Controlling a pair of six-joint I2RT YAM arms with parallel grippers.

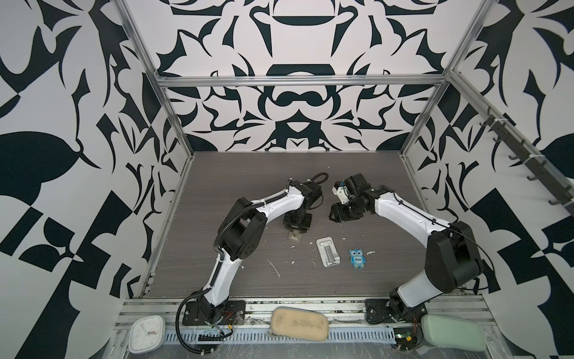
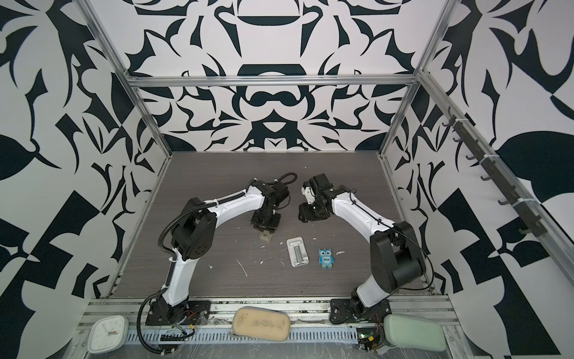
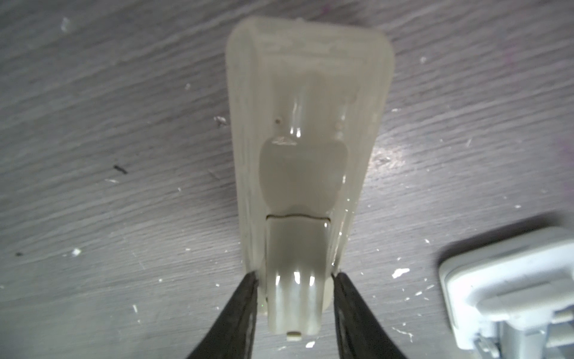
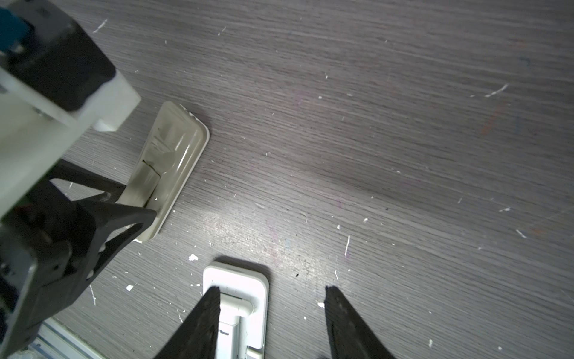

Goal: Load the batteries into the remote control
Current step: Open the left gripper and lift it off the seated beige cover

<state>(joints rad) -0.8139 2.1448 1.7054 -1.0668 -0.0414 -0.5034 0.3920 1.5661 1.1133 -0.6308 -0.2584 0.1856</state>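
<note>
**Mia:** What sits closest to us?

**Tom:** The white stand (image 1: 328, 256), flat on the table (image 1: 248, 186). The blue owl (image 1: 357, 258) is just beside the stand, on the right arm's side.

**Mia:** Where is our remote control (image 3: 306, 124)?

**Tom:** A little past the stand, on the left arm's side. It lies back up, and we think its lid is on.

**Mia:** Do we hold it?

**Tom:** The left gripper (image 3: 295, 276) has a finger at each side of its end. We cannot tell if it squeezes or only rests there.

**Mia:** And the right gripper (image 4: 270, 290)?

**Tom:** It hangs over the stand's far end, wide apart, with nothing in it.

**Mia:** The batteries?

**Tom:** We cannot see them anywhere.

**Mia:** So how do we do this well?

**Tom:** We think one gripper should keep the remote flat and steady. Then the other can push the lid off slowly, so nothing tips.
</note>
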